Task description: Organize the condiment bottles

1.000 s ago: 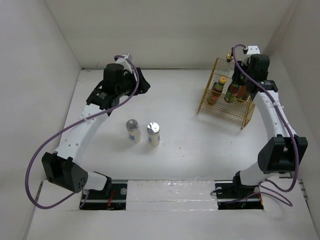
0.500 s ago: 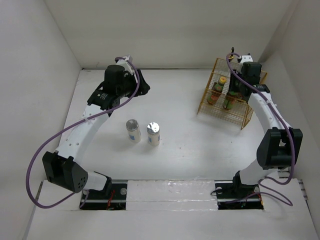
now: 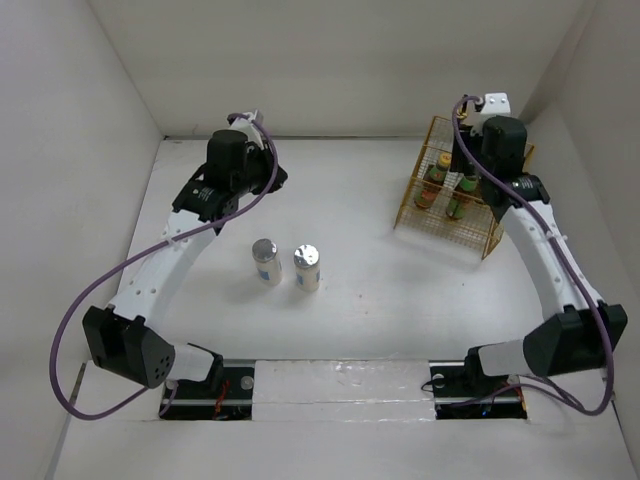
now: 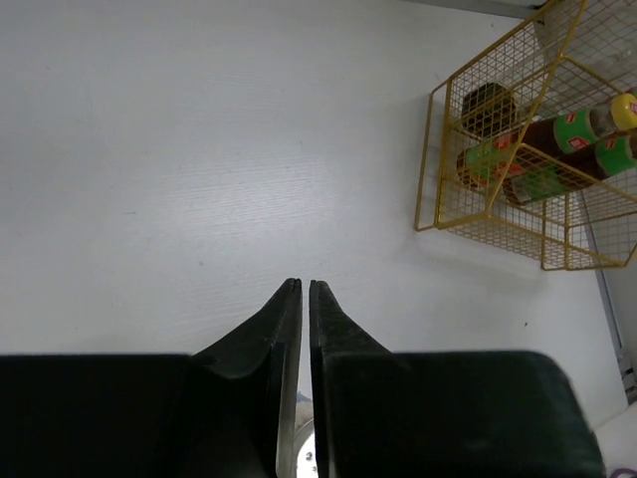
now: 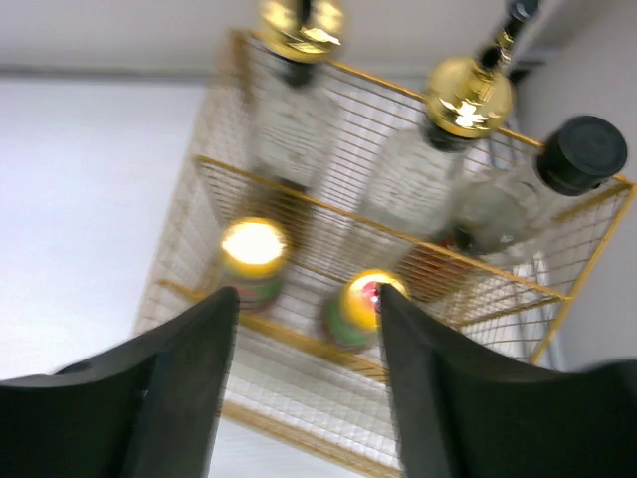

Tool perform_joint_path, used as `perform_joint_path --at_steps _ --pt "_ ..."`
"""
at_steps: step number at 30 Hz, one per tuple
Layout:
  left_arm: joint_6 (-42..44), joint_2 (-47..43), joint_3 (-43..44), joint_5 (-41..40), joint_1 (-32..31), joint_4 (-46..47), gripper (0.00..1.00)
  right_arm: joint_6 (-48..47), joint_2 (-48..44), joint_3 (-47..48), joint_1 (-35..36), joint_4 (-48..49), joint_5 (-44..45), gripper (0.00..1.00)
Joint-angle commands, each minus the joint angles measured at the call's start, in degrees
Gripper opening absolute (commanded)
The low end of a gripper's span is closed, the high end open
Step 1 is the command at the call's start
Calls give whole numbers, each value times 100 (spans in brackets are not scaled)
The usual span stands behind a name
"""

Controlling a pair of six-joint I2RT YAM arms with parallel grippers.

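Two silver-topped white shakers [image 3: 265, 260] [image 3: 307, 267] stand side by side on the table's middle left. The yellow wire basket [image 3: 445, 232] at the back right holds two yellow-capped sauce bottles [image 5: 254, 249] [image 5: 360, 299], two clear glass bottles with gold pourers [image 5: 299, 25] [image 5: 468, 100] and a black-knobbed jar [image 5: 582, 149]. My right gripper [image 5: 307, 299] hovers open just above the sauce bottles, with nothing between its fingers. My left gripper [image 4: 304, 286] is shut and empty above bare table at the back left, far from the shakers.
White walls close in the table at the back and on both sides. The basket [image 4: 430, 159] stands close to the back right corner. The left arm's purple cable [image 3: 75, 320] loops out to the left.
My left gripper has closed from open. The right arm has shifted a little over the basket, and its lower links have swung out to the right.
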Motion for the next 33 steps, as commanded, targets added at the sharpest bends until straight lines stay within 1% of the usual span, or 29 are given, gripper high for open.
perform_joint_path --at_steps 1,2,3,4,5,6,7,8,10,11,12,13,14,15,17,20,23,27,29,31,33 --pt "64 -314 -34 -30 -21 92 3 -53 -599 39 763 43 294 60" --pt "64 -314 -35 -30 -21 92 0 -53 -739 -92 949 -9 198 37" --pt "64 -314 -35 -99 -21 92 0 0 -740 -154 1133 -10 23 24" --pt "64 -366 -87 -187 -21 92 0 0 -740 -207 1335 -88 -510 12" --pt "64 -367 -87 -240 -21 32 0 0 -740 -207 1807 -228 -776 6" --pt "64 -419 -87 -302 -21 31 0 -139 -566 -260 2090 -317 -996 0" --pt "64 -472 -87 -415 -21 -39 0 -254 -504 -260 2398 -370 -1277 0" --pt "64 -472 -87 -416 -21 -39 0 -368 -425 -260 3001 -423 -1349 4" --pt "64 -542 -87 -530 -21 -100 0 -527 -196 -260 3445 -475 -1499 46" --pt "64 -542 -166 -531 -21 -101 3 -527 -109 -260 3595 -476 -1717 67" --pt "64 -595 -166 -531 -21 -101 10 -579 -29 -260 3822 -424 -1841 82" --pt "64 -595 -227 -531 -21 -101 26 -580 128 -260 3920 -423 -1964 96" --pt "125 -595 -228 -583 -21 -223 33 -632 217 -260 4017 -362 -2122 99" --pt "126 -595 -228 -636 -21 -302 39 -633 313 -208 4201 -362 -2210 99" --pt "186 -542 -228 -688 31 -504 49 -755 655 -33 4377 -422 -2282 99" --pt "187 -612 -228 -759 136 -558 50 -756 1025 82 4677 -493 -2211 99" --pt "240 -727 -280 -812 137 -558 51 -756 1157 13 4844 -196 -2132 99" --pt "240 -780 -342 -759 137 -558 51 -633 1482 -67 4844 112 -2185 99" --pt "187 -841 -394 -698 137 -558 51 -633 1632 56 4844 113 -2133 99" --pt "187 -841 -395 -698 137 -558 51 -633 1755 109 4906 113 -1931 94" --pt "187 -841 -395 -698 137 -496 51 -633 1756 109 4906 262 -1860 85"
